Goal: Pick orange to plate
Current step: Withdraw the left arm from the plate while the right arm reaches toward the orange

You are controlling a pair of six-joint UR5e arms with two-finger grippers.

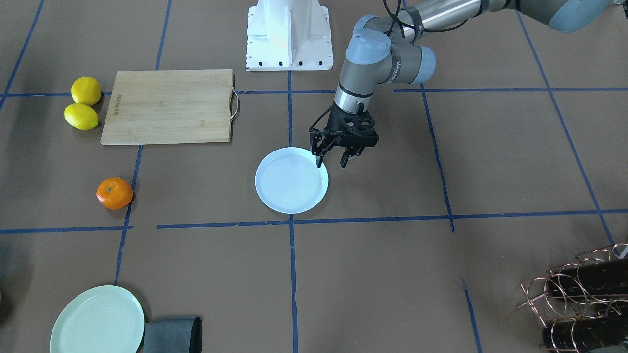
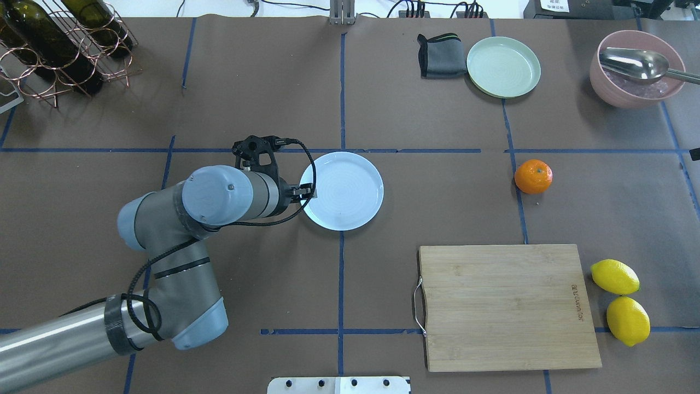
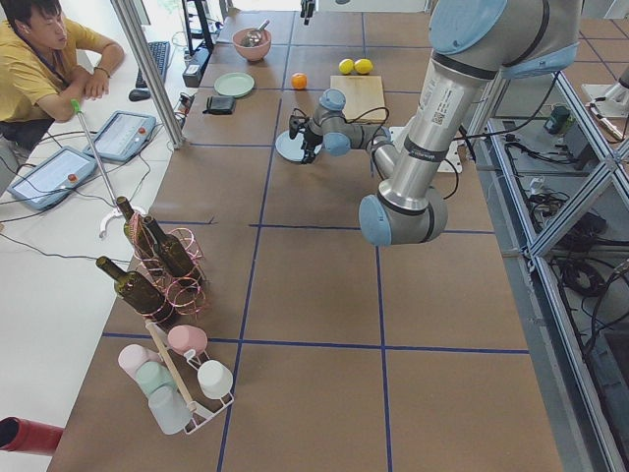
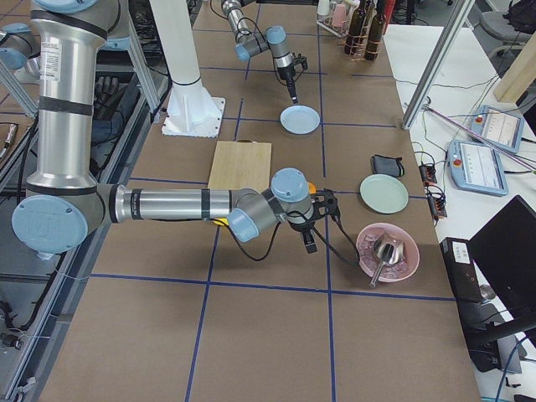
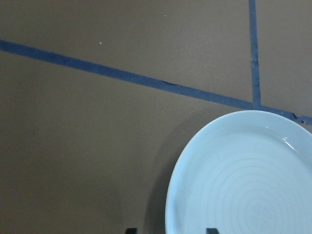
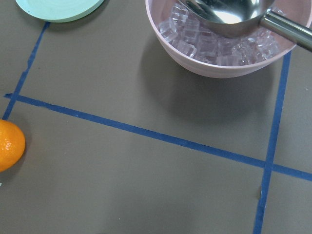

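Observation:
The orange (image 2: 533, 176) sits alone on the brown table, far to the right of the white plate (image 2: 342, 190) in the overhead view; it also shows at the left edge of the right wrist view as the orange (image 6: 7, 145). My left gripper (image 1: 332, 163) hangs open over the plate (image 1: 291, 180) at its rim, holding nothing. In the left wrist view, the two fingertips (image 5: 210, 230) straddle the plate's edge (image 5: 243, 175). My right gripper (image 4: 308, 243) hovers between the orange and the pink bowl; it is open.
A wooden cutting board (image 2: 506, 306) lies beside two lemons (image 2: 614, 276). At the far side are a pale green plate (image 2: 503, 67), a grey cloth (image 2: 442, 56) and a pink bowl (image 2: 637, 68) of ice with a metal scoop. A wine rack (image 2: 60, 49) is far left.

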